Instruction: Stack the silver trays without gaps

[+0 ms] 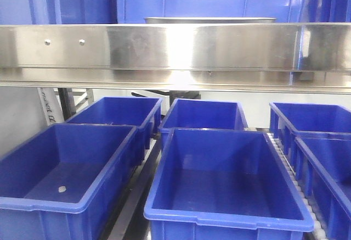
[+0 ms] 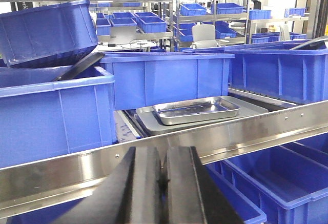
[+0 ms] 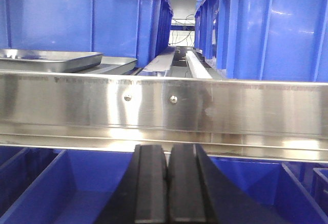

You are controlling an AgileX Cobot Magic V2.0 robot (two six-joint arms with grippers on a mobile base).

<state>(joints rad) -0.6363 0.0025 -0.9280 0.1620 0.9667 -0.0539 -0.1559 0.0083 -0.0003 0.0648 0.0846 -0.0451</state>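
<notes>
On the upper shelf behind the steel rail, a shiny silver tray [image 2: 197,109] rests on a wider, duller grey tray [image 2: 154,123], turned slightly askew to it. From the right wrist view the same silver tray [image 3: 48,60] shows at the far left, with the flatter tray [image 3: 115,65] under it. In the front view only a thin silver tray rim [image 1: 208,20] shows above the rail. My left gripper [image 2: 164,152] is shut and empty, low in front of the rail, below and short of the trays. My right gripper [image 3: 167,148] is shut and empty too, below the rail and right of the trays.
A long steel rail [image 1: 175,53] spans the shelf front. Blue bins [image 1: 225,179] fill the lower level. More blue bins [image 2: 164,75] stand behind and beside the trays. A tall blue bin [image 3: 277,29] stands on the right, and a white roller strip [image 3: 197,65] runs beside it.
</notes>
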